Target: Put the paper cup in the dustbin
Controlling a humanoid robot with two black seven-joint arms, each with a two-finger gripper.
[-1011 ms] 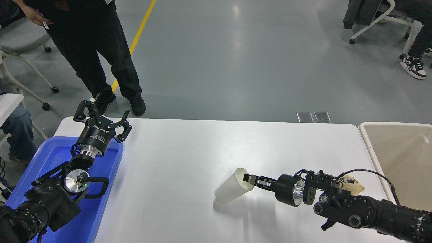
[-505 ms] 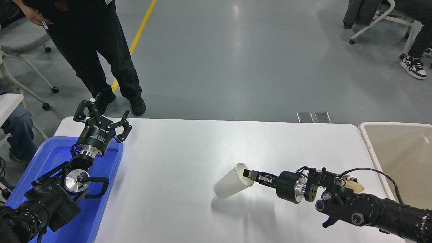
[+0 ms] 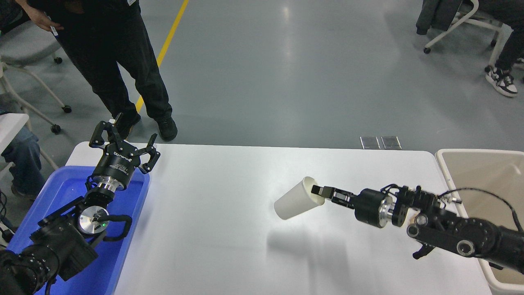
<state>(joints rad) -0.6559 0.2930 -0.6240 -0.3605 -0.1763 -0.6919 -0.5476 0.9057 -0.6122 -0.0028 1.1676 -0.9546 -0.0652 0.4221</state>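
Grasp and lift done; carry and release left. Small white tapered paper cup (image 3: 295, 201) held clear of the white rounded-corner table (image 3: 229, 180), a soft shadow cast on the tabletop below and slightly nearer the camera. Cup tilted with base toward the left and mouth toward the right, cream inside visible at the rim. Right gripper (image 3: 318, 191) clamped on the cup's rim, one finger apparently inside the mouth. Large beige rectangular plastic dustbin (image 3: 444, 157), thick rounded pale rim, standing just beyond the table's right edge, well apart from the cup. Judged remaining: travel rightward past the table edge, then release over the bin's opening.

Cup wall thin, matte, light and easily crushed; a rim pinch likely to dent it and allow swinging. Bin walls smooth, rigid, deep. Tabletop smooth, faintly glossy. Gripper hardware black with a bare metal wrist ring and loose cable loops.

Left gripper (image 3: 123, 141) parked at the lower left above a blue rectangular plastic tray (image 3: 61, 188), fingers spread, holding nothing. Person in dark trousers (image 3: 118, 69) standing past the table's far left corner.
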